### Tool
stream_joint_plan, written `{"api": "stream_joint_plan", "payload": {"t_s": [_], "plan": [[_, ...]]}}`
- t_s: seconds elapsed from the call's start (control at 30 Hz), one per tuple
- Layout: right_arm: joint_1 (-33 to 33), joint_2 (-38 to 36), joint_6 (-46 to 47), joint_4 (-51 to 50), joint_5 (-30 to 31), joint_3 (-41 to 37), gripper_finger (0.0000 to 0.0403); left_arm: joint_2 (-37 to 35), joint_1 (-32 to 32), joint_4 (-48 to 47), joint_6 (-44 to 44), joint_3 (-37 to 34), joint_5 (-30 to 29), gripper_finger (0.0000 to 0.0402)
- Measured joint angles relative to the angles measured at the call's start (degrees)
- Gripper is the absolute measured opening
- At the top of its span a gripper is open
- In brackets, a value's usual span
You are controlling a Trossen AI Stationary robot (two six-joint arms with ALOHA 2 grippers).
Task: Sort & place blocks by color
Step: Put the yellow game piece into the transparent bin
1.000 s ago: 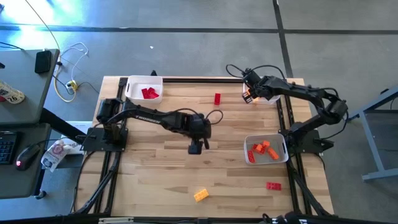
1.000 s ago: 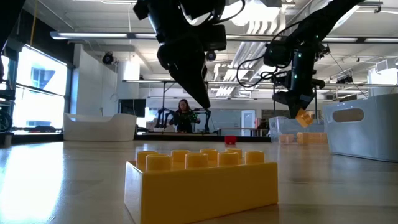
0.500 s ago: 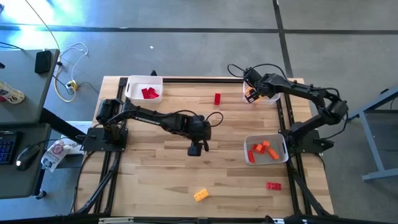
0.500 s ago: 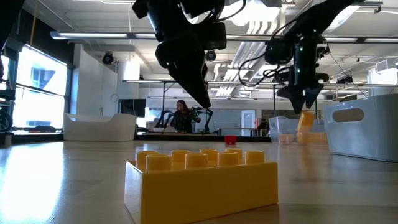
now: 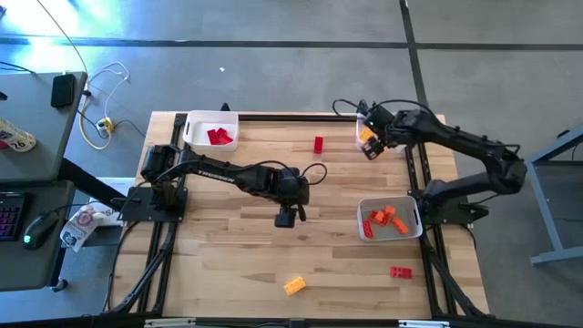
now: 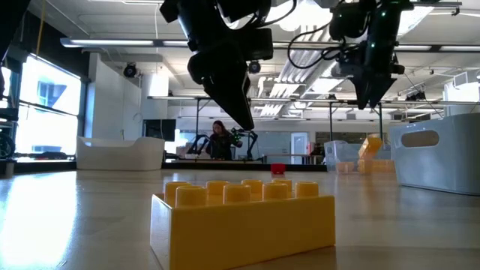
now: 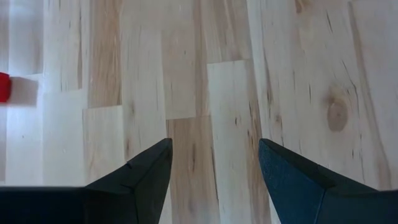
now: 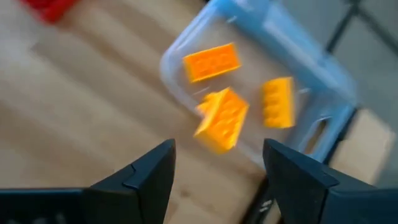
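Your right tool [image 8: 214,163] hangs above the clear plastic tray [image 8: 311,74] at the far right corner of the wooden worktop [image 5: 237,246], its two dark fingers spread apart with nothing between them. A yellow studded brick [image 8: 222,118] shows tilted just at the tray's rim, blurred, and you cannot tell whether it lies inside or is tipping over the edge. Two more yellow bricks [image 8: 211,61] lie in the tray.

The risk here is that tilted brick: if it sits on the rim, it could roll out onto the worktop and need a second pick. Check it before you leave.

Your left tool [image 7: 213,163] is partly open and empty, above bare wood mid-worktop.

Loose pieces remain: a red brick [image 5: 318,144] at the far side, another red brick [image 5: 400,271] near the front right, and a yellow-orange brick [image 5: 293,285] at the front. The white tray [image 5: 193,123] holds reds, the grey tray [image 5: 364,208] oranges. The front brick's colour sits between yellow and orange, so misjudging it could put it in the wrong tray.
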Motion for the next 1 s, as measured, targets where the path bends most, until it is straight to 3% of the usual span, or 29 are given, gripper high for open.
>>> {"api": "stream_joint_plan", "payload": {"t_s": [0.3,0.53,0.77,1.0], "plan": [[-0.81,-0.42,1.21,2.29,-12.70,-5.35,0.0220,0.00,0.00,0.10,1.33,0.00,0.00,0.0223],[-2.60,2.03,0.71,7.87,-17.03,-10.55,0.0220,0.00,0.00,0.12,1.37,-0.01,0.00,0.0223],[-4.86,5.69,-0.52,12.86,-16.11,-13.36,0.0220,0.00,0.00,0.24,1.39,-0.01,-0.06,0.0223],[-5.54,6.44,-0.96,16.23,-4.03,-13.42,0.0220,0.00,0.00,0.23,1.37,0.00,-0.20,0.0223]]}}
